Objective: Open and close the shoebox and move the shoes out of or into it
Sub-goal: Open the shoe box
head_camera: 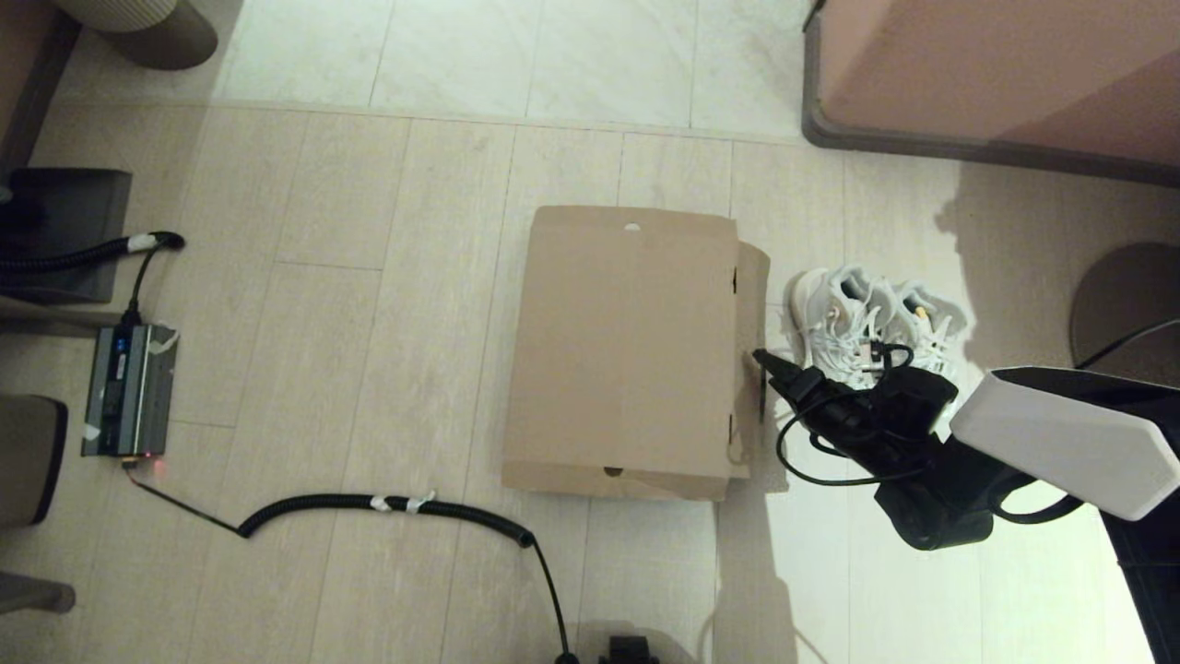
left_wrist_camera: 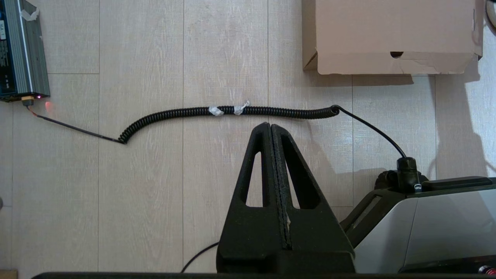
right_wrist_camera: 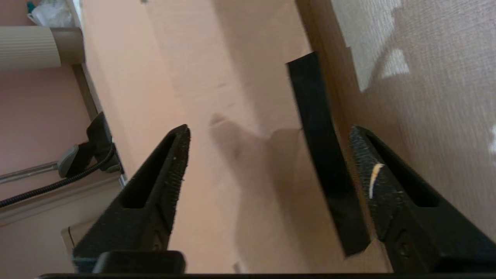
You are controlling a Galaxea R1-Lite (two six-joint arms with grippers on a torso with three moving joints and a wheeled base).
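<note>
The brown cardboard shoebox lies on the floor with its flap lid down. Its near end with a small hole shows in the left wrist view. The white sneakers stand side by side on the floor just right of the box. My right gripper is at the box's right edge, between box and shoes. It is open, with the lid edge and a dark tape strip between its fingers, not clamped. My left gripper hangs shut and empty over bare floor, near of the box.
A coiled black cable runs along the floor in front of the box to a grey power unit at the left. A large pink-brown piece of furniture fills the far right. A round dark base sits right of the shoes.
</note>
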